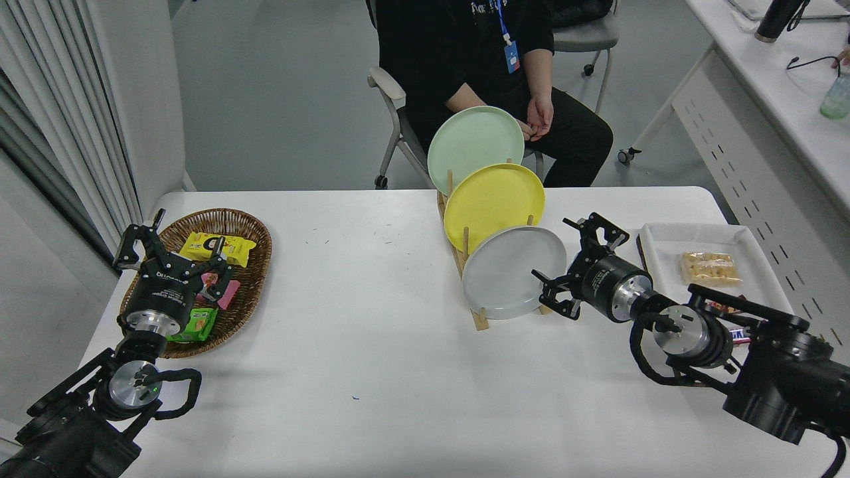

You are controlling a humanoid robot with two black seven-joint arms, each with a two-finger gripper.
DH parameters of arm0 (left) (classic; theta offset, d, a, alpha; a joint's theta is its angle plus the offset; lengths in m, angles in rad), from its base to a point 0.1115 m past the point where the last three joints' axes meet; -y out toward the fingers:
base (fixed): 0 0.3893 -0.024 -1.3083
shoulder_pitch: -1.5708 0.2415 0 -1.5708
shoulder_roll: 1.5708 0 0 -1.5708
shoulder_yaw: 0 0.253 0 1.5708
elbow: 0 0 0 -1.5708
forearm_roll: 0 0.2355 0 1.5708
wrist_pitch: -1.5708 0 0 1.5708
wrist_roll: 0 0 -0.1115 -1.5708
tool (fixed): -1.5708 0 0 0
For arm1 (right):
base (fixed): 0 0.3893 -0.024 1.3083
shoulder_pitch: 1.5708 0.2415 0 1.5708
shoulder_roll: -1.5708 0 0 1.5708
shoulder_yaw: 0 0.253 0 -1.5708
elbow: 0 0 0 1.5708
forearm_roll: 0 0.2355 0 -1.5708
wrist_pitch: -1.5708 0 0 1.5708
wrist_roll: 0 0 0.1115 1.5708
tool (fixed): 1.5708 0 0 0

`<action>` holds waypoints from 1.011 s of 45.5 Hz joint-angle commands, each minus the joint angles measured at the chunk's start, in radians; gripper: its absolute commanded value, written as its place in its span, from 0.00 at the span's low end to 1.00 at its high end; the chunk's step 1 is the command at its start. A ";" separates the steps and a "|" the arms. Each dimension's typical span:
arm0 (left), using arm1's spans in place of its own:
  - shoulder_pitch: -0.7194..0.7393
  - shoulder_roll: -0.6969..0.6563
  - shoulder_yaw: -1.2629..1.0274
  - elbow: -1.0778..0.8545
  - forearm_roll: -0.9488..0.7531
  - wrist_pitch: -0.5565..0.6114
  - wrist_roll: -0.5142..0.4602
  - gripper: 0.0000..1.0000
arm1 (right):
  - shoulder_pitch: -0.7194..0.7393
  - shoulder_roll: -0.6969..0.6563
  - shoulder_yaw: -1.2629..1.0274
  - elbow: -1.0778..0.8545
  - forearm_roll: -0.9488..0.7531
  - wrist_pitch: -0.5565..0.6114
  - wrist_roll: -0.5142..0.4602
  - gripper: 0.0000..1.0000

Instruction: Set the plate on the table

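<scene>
The light-grey plate (511,272) stands tilted in the front slot of a wooden rack (479,317) on the white table (372,372). A yellow plate (493,204) and a pale mint-green plate (475,147) stand behind it in the same rack. My right gripper (571,265) is open, its fingers spread at the grey plate's right rim, very close to it; I cannot tell if they touch. My left gripper (169,249) is open and parked at the lower left, over a wicker basket.
The wicker basket (249,229) of snack packets sits at the left. A white tray (690,234) with snacks lies at the right, partly behind my right arm. A person sits on a chair at the far side, hand (539,119) near the mint plate. A white desk (764,126) stands far right.
</scene>
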 commanded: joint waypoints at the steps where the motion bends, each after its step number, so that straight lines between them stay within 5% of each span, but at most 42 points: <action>1: 0.001 0.000 0.002 0.000 0.000 0.000 0.000 0.98 | 0.024 0.037 0.004 0.003 0.003 -0.043 -0.001 0.99; 46: -0.001 0.000 0.000 0.000 0.000 0.000 0.000 0.98 | 0.110 0.031 -0.018 -0.009 -0.141 -0.115 -0.093 0.99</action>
